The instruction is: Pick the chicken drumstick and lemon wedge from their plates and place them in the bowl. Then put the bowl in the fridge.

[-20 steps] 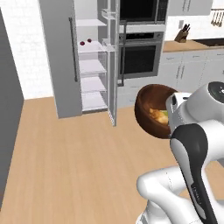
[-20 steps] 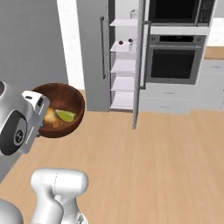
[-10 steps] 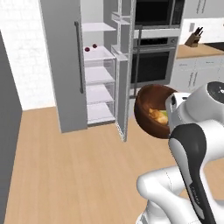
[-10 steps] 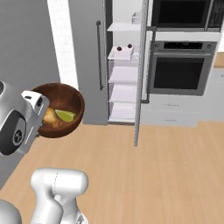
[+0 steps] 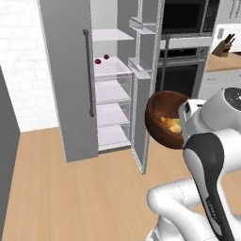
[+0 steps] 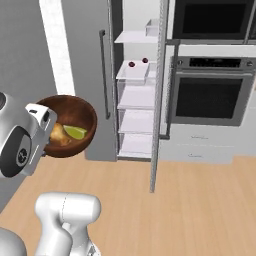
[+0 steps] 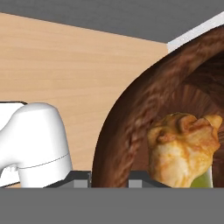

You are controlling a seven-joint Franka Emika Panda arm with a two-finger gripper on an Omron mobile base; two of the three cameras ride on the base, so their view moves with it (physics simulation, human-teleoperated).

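My gripper (image 7: 109, 177) is shut on the rim of the dark-brown wooden bowl (image 7: 131, 127), one finger on each side of the wall. I hold the bowl (image 5: 162, 120) tilted in the air in front of the open fridge (image 5: 110, 89). Inside the bowl (image 6: 75, 117) lie the golden-brown chicken drumstick (image 6: 59, 136) and the yellow-green lemon wedge (image 6: 75, 132). In the hand view the drumstick (image 7: 183, 146) lies over the wedge (image 7: 203, 179), which shows as a green sliver. The plates are out of view.
The fridge's right door (image 5: 146, 70) stands open, edge-on, and the left grey panel carries a long dark handle (image 5: 88, 75). Two small dark red things (image 6: 137, 62) sit on an upper shelf. A black wall oven (image 6: 215, 95) stands to the right, a knife block (image 5: 226, 44) beyond it.
The base has driven closer to the fridge, so the fridge and oven loom larger. The bowl stays in the same grip and place before the arm.
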